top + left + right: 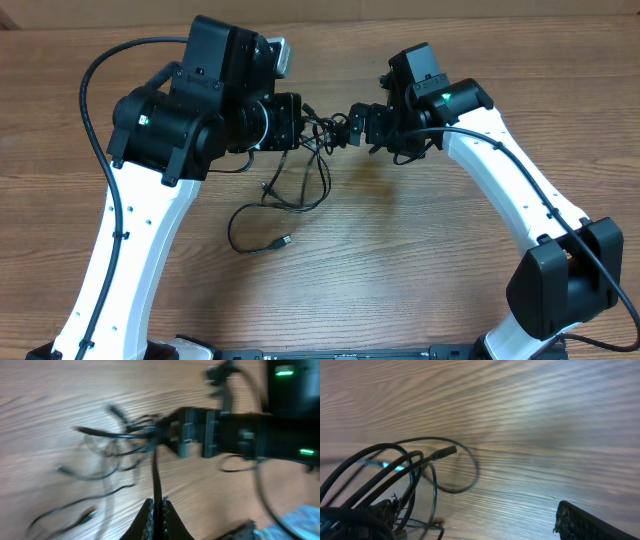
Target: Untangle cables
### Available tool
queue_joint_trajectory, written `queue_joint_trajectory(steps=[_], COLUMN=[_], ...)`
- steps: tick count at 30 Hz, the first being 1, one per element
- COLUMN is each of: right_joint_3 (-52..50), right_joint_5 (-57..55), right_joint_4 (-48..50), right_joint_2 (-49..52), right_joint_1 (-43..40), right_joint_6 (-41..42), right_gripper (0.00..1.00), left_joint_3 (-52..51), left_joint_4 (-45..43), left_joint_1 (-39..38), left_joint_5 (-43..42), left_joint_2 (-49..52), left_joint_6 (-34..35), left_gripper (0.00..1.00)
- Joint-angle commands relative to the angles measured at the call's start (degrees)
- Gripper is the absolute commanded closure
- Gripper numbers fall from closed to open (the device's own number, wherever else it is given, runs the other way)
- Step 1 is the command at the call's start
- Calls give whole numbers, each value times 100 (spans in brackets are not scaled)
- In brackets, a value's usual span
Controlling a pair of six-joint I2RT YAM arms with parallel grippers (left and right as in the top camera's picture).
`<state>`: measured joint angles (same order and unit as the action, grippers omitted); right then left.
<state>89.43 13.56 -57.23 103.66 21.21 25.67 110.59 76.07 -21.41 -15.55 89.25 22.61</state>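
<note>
Wood-grain surface (400, 260) fills every view, bare apart from the cables (300, 170), which lie at its middle between the two arms. Their knot sits high, right where the two hands meet, while slack loops trail toward the near edge and one plug end (284, 242) lies loose on the wood.

The left hand (157, 510) has its fingers together, clamped on one strand of the cables that runs straight up from the tips into the knot. That strand looks taut, probably so the tangle is anchored and lifted a little rather than left free to slide.

The right hand (345, 128) faces it from the other side with its fingers wide apart and several strands bunched by one finger – placed, it seems, to close on a different part of the knot. It grips nothing yet; whether it touches a strand cannot be told.

Pulling the two holds apart would likely loosen the knot – or tighten it, if both hold the same strand.
</note>
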Motion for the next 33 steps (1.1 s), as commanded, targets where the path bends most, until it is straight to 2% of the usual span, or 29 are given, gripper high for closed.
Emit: queue_joint_trajectory(steps=[1,4,8,15,22,27,29,30,32,33], right_joint_3=[-72,-72,-72,-72,-72,-72,-72,-72,-72,-72], right_joint_5=[-1394,-1541,-1495,-638,407,2404,2946,3130,3381,3545], right_joint_4=[-181,-247,-269,-142,79,372,435,457,481,481], right_joint_2=[4,4,4,4,4,4,4,4,4,2], right_joint_1=[-138,-326,-514,-584,-581,-581,-581,-581,-581,-579], right_joint_6=[498,625,1051,981,205,-1106,-1248,-1248,-1250,-1303], right_gripper=[0,0,0,0,0,1,5,11,27,39], left_joint_3=[96,96,96,94,94,94,94,94,94,90], left_joint_4=[240,402,459,472,450,446,446,446,452,452], left_joint_1=[-35,-35,-35,-37,-35,-35,-35,-35,-35,-37], left_joint_5=[1088,1499,1602,1600,1604,1604,1604,1604,1602,1602], left_joint_2=[-254,-254,-254,-240,-238,-236,-236,-236,-236,-236], left_joint_6=[343,420,492,487,490,490,490,487,487,487], left_gripper=[96,96,96,96,96,91,89,87,85,84])
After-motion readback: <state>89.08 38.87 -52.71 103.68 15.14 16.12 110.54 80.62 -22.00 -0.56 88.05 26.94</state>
